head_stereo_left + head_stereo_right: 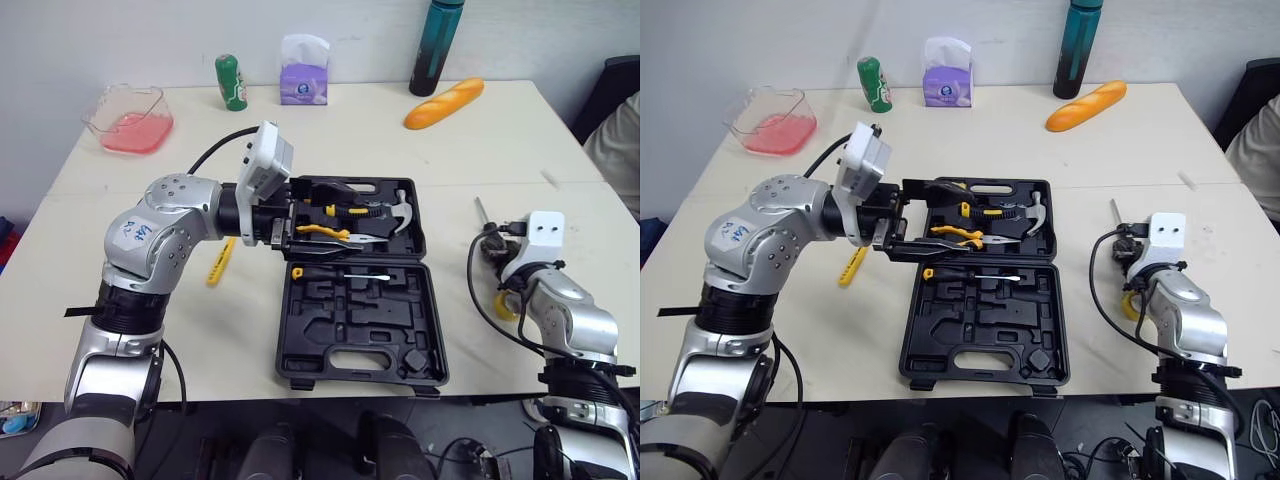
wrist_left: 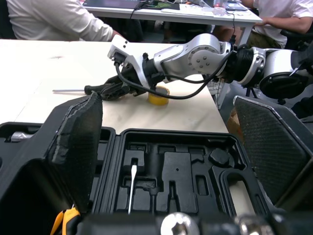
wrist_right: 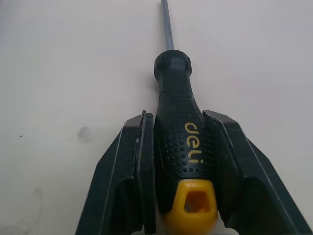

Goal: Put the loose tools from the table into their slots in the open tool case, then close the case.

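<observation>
Right gripper [image 3: 179,120]: jaws are pinching the screwdriver [image 3: 172,83] by its handle, the shaft lying ahead of them on the table [image 3: 73,73]. Left gripper [image 1: 902,218]: jaws are gaping above the open tool case [image 1: 360,345]. Step, seemingly, is picking up; the next move is calling for a lift across to a free slot.

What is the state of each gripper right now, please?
Left gripper: open, holding nothing, above the tool case.
Right gripper: closed on the black-handled screwdriver.
</observation>
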{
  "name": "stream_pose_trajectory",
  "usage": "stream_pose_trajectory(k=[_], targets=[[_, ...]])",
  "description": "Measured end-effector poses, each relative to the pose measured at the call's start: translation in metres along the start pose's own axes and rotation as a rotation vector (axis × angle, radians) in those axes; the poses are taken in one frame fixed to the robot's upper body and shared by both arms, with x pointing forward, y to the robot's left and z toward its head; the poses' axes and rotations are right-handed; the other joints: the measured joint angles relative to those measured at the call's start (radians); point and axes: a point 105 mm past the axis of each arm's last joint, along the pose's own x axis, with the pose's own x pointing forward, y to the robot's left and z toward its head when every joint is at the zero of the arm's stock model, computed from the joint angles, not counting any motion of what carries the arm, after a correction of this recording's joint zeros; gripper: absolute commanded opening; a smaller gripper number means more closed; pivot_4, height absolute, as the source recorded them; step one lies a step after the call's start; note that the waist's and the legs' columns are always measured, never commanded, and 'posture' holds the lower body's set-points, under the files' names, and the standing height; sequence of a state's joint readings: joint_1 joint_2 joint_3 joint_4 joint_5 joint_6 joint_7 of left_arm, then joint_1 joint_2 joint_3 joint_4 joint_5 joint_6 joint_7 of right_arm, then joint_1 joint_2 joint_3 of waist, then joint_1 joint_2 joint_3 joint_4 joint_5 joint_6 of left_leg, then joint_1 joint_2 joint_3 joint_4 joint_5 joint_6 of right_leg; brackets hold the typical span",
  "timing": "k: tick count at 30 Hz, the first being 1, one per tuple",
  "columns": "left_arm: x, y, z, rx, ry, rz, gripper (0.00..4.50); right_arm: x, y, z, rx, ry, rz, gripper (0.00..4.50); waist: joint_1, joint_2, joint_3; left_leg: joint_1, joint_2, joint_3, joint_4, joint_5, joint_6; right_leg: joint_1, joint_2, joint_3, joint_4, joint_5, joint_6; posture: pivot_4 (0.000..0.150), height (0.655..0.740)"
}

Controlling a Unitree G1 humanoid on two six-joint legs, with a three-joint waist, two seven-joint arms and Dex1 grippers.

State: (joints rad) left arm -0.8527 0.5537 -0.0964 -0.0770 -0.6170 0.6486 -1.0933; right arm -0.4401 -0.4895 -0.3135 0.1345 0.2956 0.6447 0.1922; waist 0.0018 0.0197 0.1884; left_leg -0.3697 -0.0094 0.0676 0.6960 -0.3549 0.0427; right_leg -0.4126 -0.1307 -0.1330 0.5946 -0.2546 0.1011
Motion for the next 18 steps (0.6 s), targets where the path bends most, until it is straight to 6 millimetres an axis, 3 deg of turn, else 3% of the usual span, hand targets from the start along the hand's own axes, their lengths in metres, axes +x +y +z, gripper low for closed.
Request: stream_pose_trajectory(k=[5,9,13,18], targets=[[-0.012,-0.002,-0.01,-0.016,0.051,0.021,4.5,-0.016,0.01,0.031,-0.088,-0.033,0.133,1.07,-0.003,0.0,0.0,0.0,0.0,0.0,0.0,0.0,0.0,0.0,0.0,0.0,0.0,0.0,0.0,0.15,0.7348],[-0.036,-0.014,-0.035,-0.069,0.152,0.043,4.5,-0.049,0.051,0.057,-0.276,-0.009,0.474,1.07,-0.006,0.0,0.001,0.001,0.003,0.0,-0.001,-0.001,-0.001,-0.001,0.002,0.0,-0.001,0.0,-0.001,0.15,0.7348],[-0.067,-0.027,-0.064,-0.112,0.291,0.059,4.5,-0.091,0.11,0.044,-0.425,0.093,0.89,1.07,-0.002,-0.001,0.001,0.001,0.004,0.0,-0.001,-0.001,-0.002,-0.001,0.003,0.0,-0.001,-0.001,-0.001,0.15,0.7348],[-0.079,-0.034,-0.073,-0.083,0.364,0.048,4.5,-0.113,0.143,0.018,-0.547,0.231,1.149,1.07,0.019,-0.004,0.003,-0.001,0.002,0.0,0.003,-0.003,0.001,0.0,0.0,0.0,-0.001,0.0,-0.001,0.15,0.7348]])
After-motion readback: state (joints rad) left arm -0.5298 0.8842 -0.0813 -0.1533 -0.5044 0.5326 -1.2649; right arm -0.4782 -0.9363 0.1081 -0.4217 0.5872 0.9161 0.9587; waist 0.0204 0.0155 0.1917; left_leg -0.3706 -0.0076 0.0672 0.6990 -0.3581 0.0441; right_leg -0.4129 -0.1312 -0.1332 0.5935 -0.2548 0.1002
